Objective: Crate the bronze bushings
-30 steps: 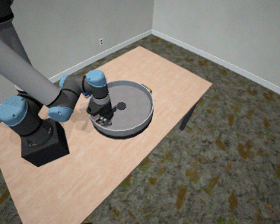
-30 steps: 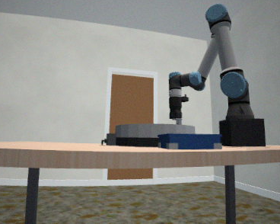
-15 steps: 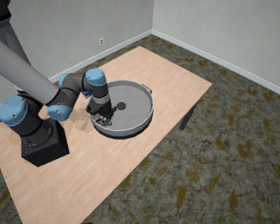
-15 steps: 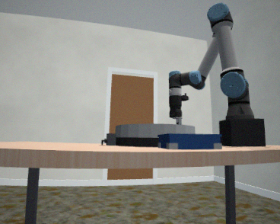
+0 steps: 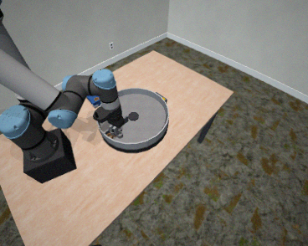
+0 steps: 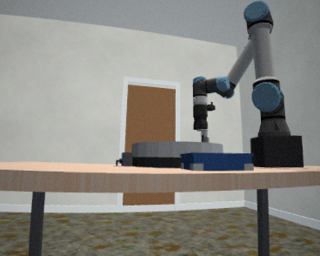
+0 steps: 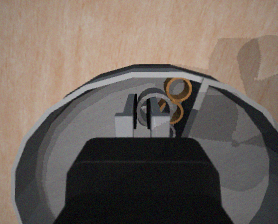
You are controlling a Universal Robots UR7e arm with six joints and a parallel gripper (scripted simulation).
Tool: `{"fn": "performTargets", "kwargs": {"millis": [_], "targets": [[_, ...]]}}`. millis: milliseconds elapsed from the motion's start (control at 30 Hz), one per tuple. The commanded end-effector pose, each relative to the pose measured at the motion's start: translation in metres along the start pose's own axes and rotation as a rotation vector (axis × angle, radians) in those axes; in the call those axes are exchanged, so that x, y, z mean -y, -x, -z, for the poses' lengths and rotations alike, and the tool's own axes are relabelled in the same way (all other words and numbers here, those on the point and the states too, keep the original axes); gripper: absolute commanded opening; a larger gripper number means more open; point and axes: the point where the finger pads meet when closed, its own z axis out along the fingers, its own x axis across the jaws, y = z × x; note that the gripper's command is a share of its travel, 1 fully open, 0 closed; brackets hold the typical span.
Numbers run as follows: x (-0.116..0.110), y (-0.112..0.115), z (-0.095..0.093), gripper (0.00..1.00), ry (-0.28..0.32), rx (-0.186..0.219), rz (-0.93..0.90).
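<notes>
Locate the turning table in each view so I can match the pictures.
Top: the turning table is mid-frame, right of the arm's base.
Exterior: it is the low grey disc behind the blue crate.
Wrist: its floor and rim fill most of the frame.
Shared landmark: the gripper, shut on a grey bushing near the table's edge.
</notes>
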Motion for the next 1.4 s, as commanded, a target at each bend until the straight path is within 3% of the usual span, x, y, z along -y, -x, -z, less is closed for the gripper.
{"fn": "performTargets", "kwargs": {"millis": [0, 133, 300, 700, 867, 1267, 1367], "targets": [[0.0, 0.0, 0.003, 0.0, 0.0, -0.001, 0.0], [0.0, 0.0, 0.003, 0.0, 0.0, -0.001, 0.0], [0.0, 0.0, 0.029, 0.0, 0.0, -0.001, 0.0], [0.0, 0.0, 0.029, 0.0, 0.0, -0.001, 0.0], [-0.045, -0.001, 0.029, 0.0, 0.0, -0.001, 0.0], [-0.045, -0.001, 0.029, 0.0, 0.0, -0.001, 0.0], [-0.072, -0.002, 0.029, 0.0, 0.0, -0.001, 0.001]]}}
